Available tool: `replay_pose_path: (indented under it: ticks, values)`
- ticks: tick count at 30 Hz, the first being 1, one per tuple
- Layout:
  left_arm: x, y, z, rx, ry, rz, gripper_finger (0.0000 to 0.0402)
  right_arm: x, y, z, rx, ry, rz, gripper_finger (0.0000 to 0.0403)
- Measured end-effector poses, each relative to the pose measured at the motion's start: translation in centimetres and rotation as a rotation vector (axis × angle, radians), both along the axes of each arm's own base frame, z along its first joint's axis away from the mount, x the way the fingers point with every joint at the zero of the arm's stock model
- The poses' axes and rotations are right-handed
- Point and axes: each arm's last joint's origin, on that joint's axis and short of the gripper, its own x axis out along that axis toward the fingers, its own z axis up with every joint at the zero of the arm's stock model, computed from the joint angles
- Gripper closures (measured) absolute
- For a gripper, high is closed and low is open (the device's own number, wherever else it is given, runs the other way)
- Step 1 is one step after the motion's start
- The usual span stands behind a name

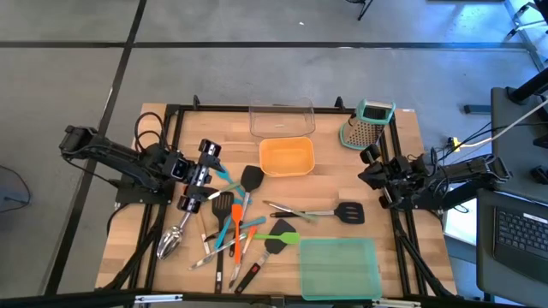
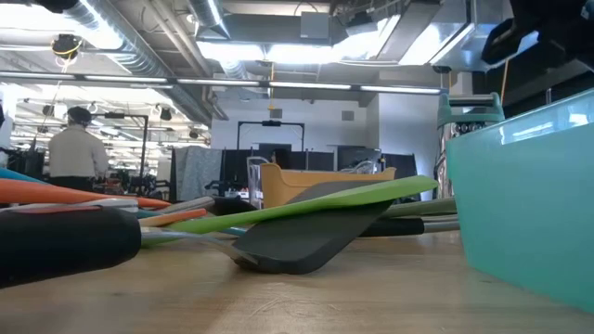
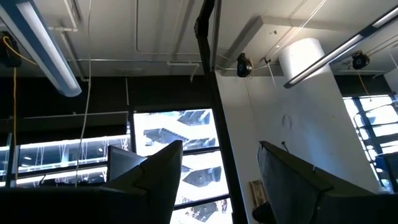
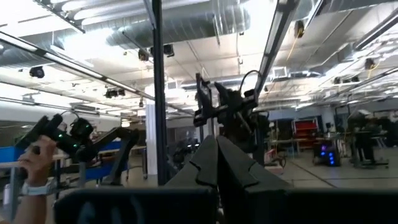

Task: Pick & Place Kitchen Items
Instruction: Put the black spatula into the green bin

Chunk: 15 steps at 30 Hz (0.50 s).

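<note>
Wooden table (image 1: 402, 154) holds unlabelled kitchen items (image 1: 235, 227); writing unreadable.

An open-plan robotics lab: exposed ceiling ducts (image 4: 186, 28), strip lights (image 2: 306, 86), other robot rigs (image 4: 93, 146).

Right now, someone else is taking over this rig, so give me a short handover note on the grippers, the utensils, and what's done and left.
Left gripper: open, empty, raised above the left side of the table, by the pile.
Right gripper: shut, empty, parked at the right edge.
Utensils: mostly heaped left of centre; black spatula and tongs lie apart toward the right.
Orange tray, clear tray and teal tray: nothing seen inside.
Done: nothing placed in a tray.
Left: every utensil.
</note>
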Motion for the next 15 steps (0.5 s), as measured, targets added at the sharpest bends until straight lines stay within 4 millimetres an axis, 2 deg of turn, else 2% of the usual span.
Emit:
replay_pose_path:
  ticks: [15]
  values:
    - [-0.01,0.0,0.0,0.0,0.0,0.0,0.0199,0.04,-0.13,-0.02,0.039,0.009,-0.031,0.0403]
